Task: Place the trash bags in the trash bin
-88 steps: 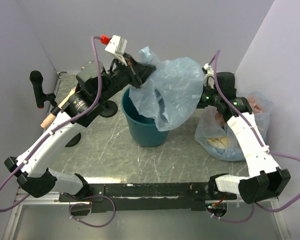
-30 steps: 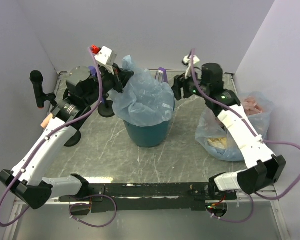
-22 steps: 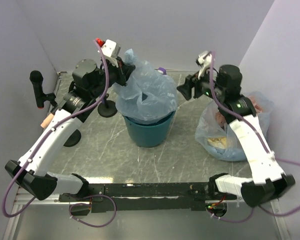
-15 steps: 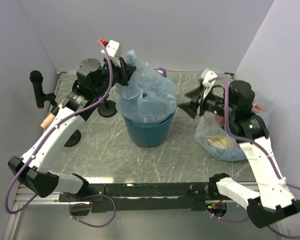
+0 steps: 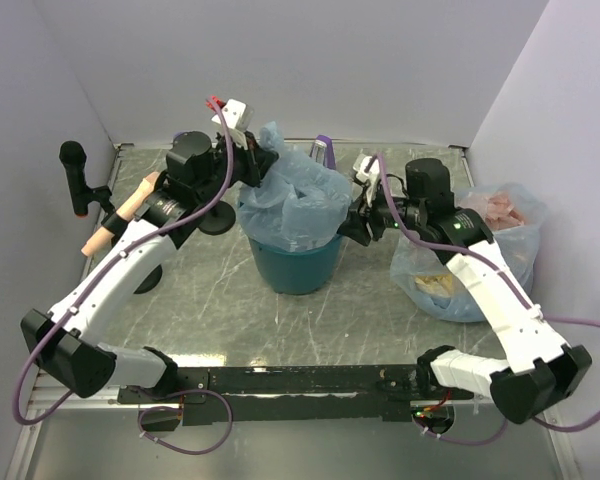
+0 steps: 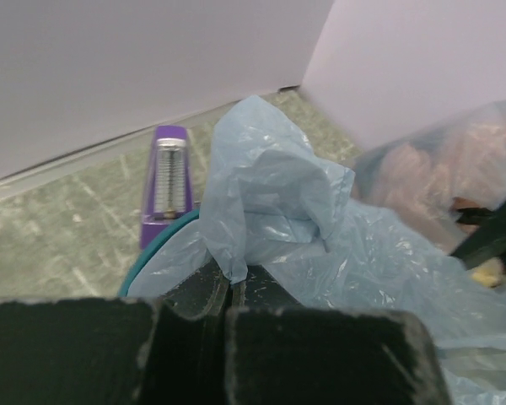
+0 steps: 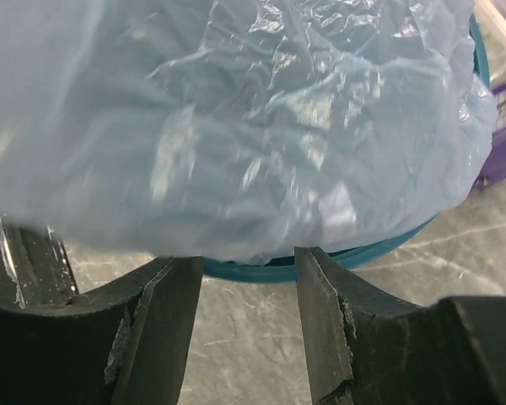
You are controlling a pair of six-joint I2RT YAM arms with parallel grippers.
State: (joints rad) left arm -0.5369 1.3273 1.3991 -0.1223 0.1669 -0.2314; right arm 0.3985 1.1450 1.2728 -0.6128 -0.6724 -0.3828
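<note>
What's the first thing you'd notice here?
A puffy pale-blue trash bag billows out of the teal bin mid-table, its far-left corner pinched by the left gripper. The right gripper hovers open at the bin's right side, near a stuffed clear bag.

The trash bag [image 5: 300, 200] is translucent pale blue, the trash bin [image 5: 298, 268] teal, the table [image 5: 220, 300] white-streaked grey.

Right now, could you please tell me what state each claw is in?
Left claw: shut on the trash bag.
Right claw: open, holding nothing, tips just short of the trash bin rim.
</note>
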